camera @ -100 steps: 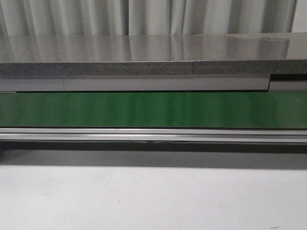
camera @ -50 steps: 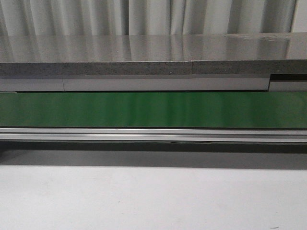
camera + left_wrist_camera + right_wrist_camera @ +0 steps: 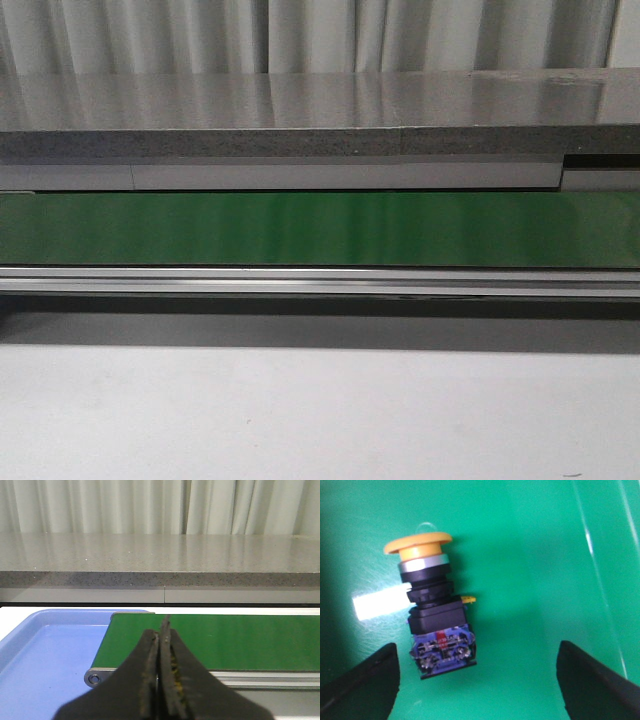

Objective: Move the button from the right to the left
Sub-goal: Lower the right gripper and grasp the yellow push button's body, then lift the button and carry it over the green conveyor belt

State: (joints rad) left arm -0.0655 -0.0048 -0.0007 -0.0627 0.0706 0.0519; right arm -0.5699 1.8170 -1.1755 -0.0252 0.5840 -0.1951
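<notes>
The button lies on its side on a green surface in the right wrist view, its yellow-orange cap pointing away from the fingers and its blue and red contact block nearest them. My right gripper is open above it, the two black fingertips wide apart, the button nearer one of them and touching neither. My left gripper is shut with nothing between its fingers, over the end of the green belt. The front view shows neither gripper nor the button.
A blue tray sits beside the belt's roller end. The green conveyor belt runs across the front view with an aluminium rail along it, a grey stone counter behind and a white tabletop in front.
</notes>
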